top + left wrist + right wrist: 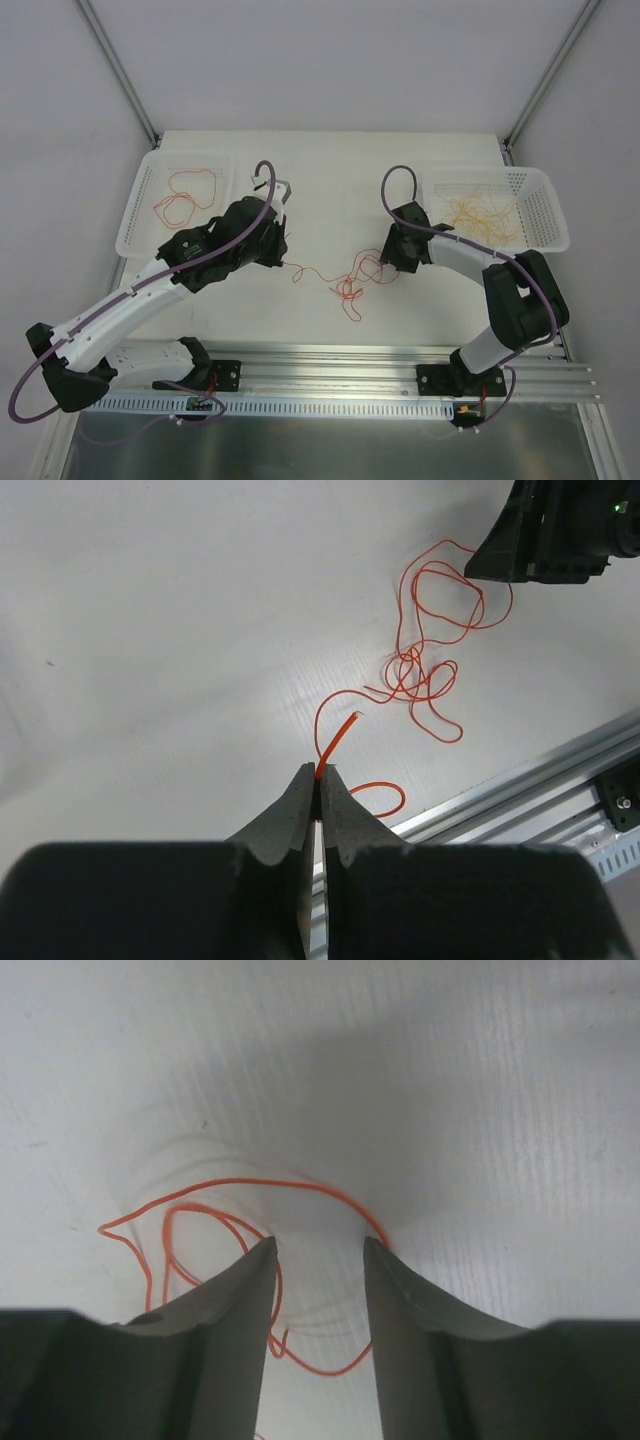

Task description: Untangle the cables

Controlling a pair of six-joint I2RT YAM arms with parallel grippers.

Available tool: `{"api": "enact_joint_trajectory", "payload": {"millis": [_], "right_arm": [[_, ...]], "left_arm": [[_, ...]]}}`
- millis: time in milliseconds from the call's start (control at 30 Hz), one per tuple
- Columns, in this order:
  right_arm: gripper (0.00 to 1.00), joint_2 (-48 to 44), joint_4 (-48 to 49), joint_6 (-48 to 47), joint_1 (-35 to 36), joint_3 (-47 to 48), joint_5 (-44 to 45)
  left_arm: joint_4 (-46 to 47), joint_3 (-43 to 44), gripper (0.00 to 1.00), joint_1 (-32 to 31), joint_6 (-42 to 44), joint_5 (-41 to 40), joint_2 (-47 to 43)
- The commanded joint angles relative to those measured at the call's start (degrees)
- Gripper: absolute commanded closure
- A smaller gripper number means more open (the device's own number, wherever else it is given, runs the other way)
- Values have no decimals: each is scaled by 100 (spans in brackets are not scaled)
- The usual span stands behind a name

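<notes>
Currently: left pincer (318,772) is closed flat, jaws together, clamped on one red strand (322,720). A short free end pokes up and to the right from the tips. The rest curves away across the bench (330,190) into the cables (415,675), a small knot of red curly loops.

Top view: the cables (355,280) lie on the bench between the two arms, nearer the right one. The held strand runs from the left pincer (283,243) down-right into the knot, lying slack with a kink in it. The knot itself is well apart from the left tips.

Right pincer (320,1245) is right at the knot's far-right edge, and its jaws stand apart with a clear gap. One red loop (250,1182) arcs across just beyond both tips and meets the right fingertip. Another strand runs along the inner edge of the left finger and curls through the gap lower down. Nothing is pinched there. Can't tell if the tips touch the bench.

In the left wrist view the right pincer's black body sits over the top loops of the knot.

Also on the bench: left basket (140,200) with a lone red cable (185,195), and right basket (545,185) with a pile of yellow-orange cables (480,215). Aluminium rail (340,360) runs along the near edge.
</notes>
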Motion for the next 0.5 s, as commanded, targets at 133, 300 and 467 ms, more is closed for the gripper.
{"api": "enact_joint_trajectory", "payload": {"millis": [133,300,467], "right_arm": [[80,194,111,188,107,49,173],[99,1,-248,118,98,-3,532],[99,-333,-478,39,-25,-346,788]], "left_arm": [[-517,771,100,334,443,-270,-423],[-1077,1401,100,764,786,-743,-502],[-1369,2694,100,1336,1717,-1595,-432]]}}
